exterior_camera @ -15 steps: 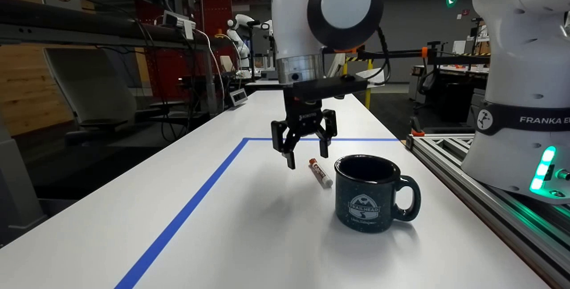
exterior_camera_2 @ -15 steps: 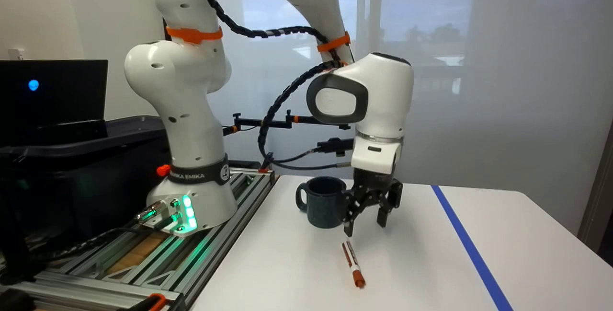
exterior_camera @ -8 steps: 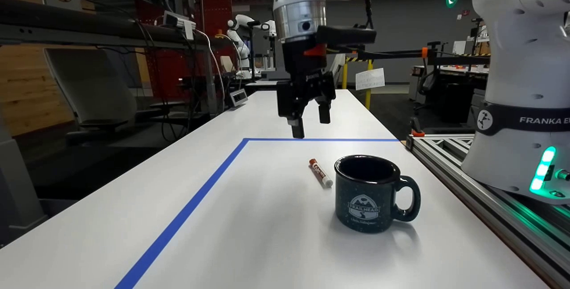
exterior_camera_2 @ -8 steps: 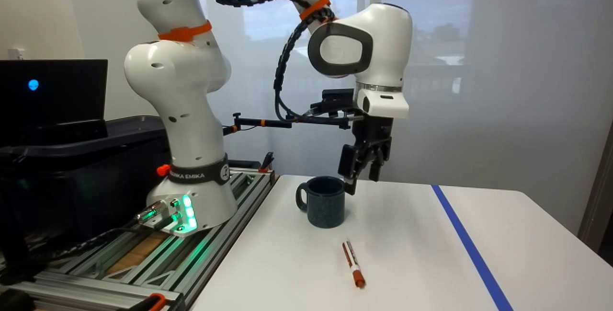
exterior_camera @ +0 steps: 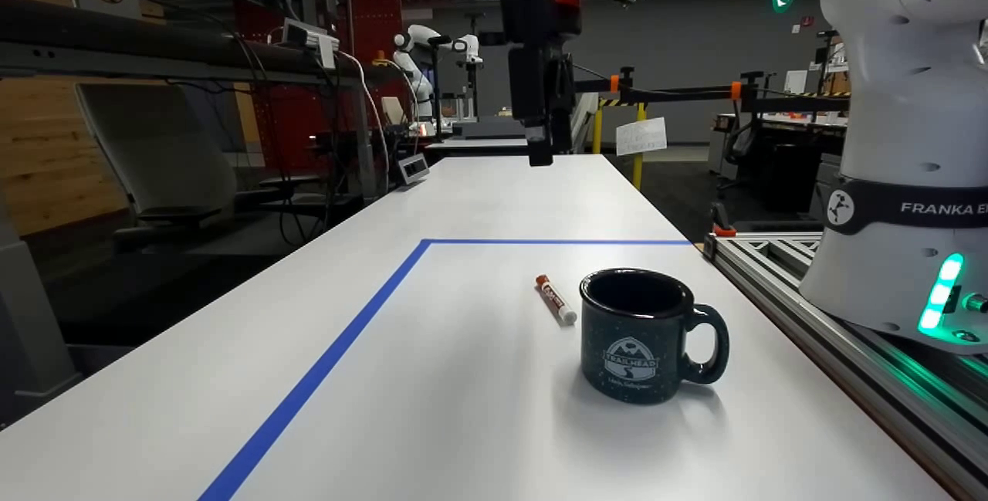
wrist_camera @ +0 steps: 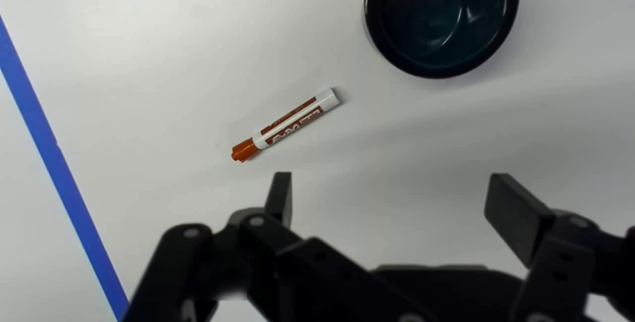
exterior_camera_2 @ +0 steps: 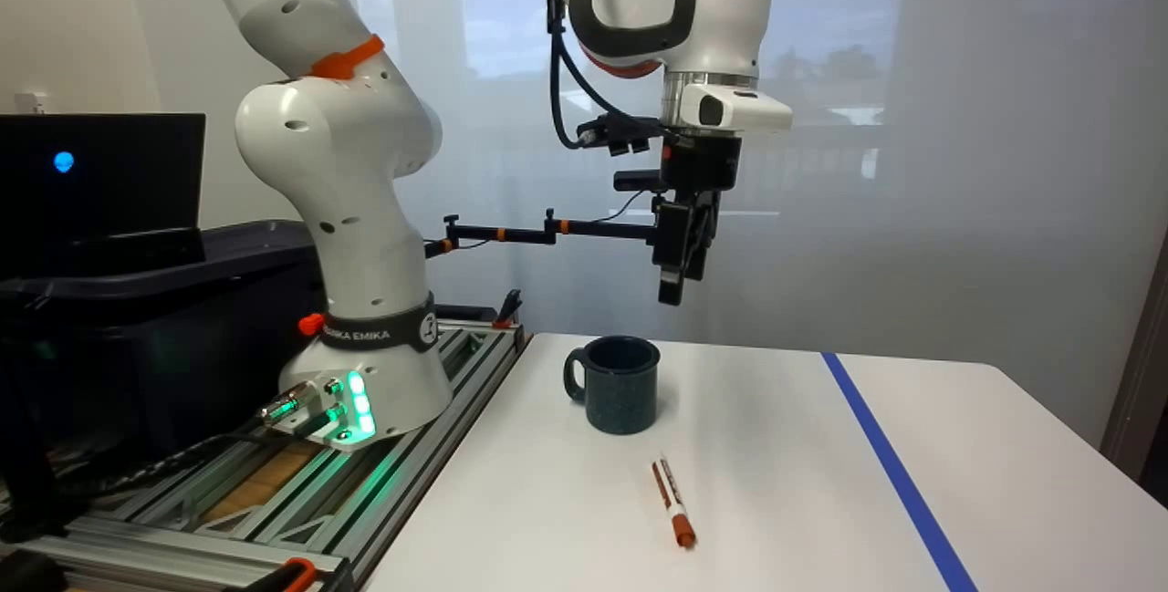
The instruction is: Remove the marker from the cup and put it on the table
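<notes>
Black jointed fingers [wrist_camera: 518, 220] hang spread and empty; past them the slim red-brown-and-white plastic marker [wrist_camera: 285, 124] lies on the smooth white worktop [wrist_camera: 149, 74], outside the round, dark glossy mug [exterior_camera_2: 620, 393] nearer the robot-side edge. Likely only retreat remains: rise straight, mug untouched.

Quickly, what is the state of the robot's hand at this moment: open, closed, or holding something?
Hand: open, holding nothing; the marker lies on the table.
</notes>
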